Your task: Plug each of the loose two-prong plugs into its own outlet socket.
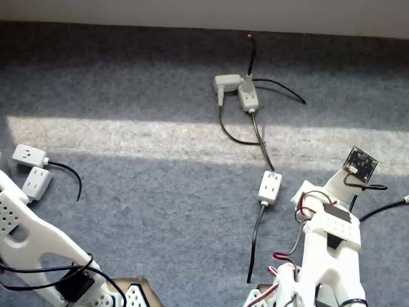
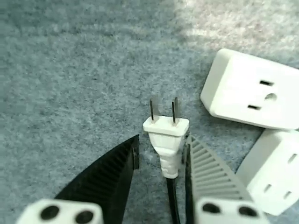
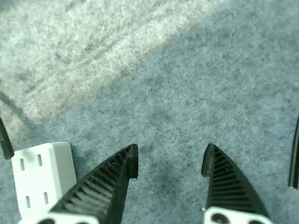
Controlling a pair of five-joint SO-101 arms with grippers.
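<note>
- The small white two-prong plug (image 2: 166, 135) had two thin metal pins. A black cord (image 2: 172, 200) came out of its back.
- The plug sat right between the fingers of the left gripper (image 2: 162, 139). Its pins pointed away from the gripper, and its cord ran back between the fingers.
- The left gripper was open only a little. Its white ribbed finger (image 2: 210, 177) touched the side of the plug. A thin bit of fuzzy grey carpet (image 2: 70, 70) showed between the plug and the black finger (image 2: 112, 177).
- A white plastic outlet block with two slots and a round hole (image 2: 252, 91) lay just ahead of the left gripper, off to the white finger's side.
- A second white outlet block (image 2: 275, 170) lay right beside that white finger.
- The right gripper (image 3: 171, 148) was spread wide over the carpet. It held nothing between its two black fingers.
- A white outlet box with four slots (image 3: 42, 177) lay just beside one of the right gripper's fingers.
- A second black cord (image 3: 294, 158) lay farther off on its other side.
</note>
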